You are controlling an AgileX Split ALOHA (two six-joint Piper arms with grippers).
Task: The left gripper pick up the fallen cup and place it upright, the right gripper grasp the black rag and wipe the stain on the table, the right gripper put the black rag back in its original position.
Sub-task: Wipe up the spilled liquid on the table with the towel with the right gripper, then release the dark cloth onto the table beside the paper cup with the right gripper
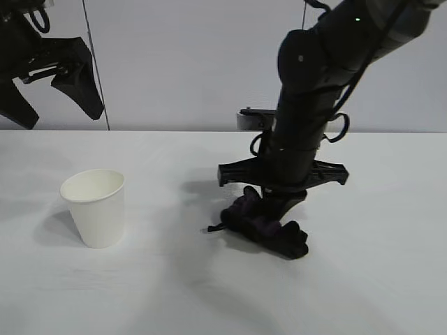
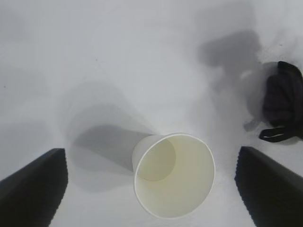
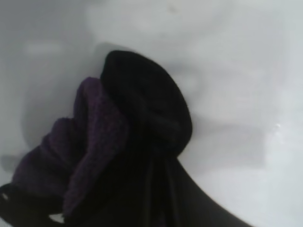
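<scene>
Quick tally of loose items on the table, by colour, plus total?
White: 1, the paper cup, standing upright.
Black with purple: 1, the rag, lying on the table under the right gripper.
Total: 2

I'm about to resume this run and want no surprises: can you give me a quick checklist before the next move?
1. Cup upright on the table: ok.
2. Left gripper open, raised clear of the cup: ok.
3. Right gripper shut on the black rag: ok.
4. Rag down on the table surface: ok.
5. Stain wiped away: cannot tell; none shows, but the rag may cover the spot.
6. Rag clear of the cup: ok.
</scene>
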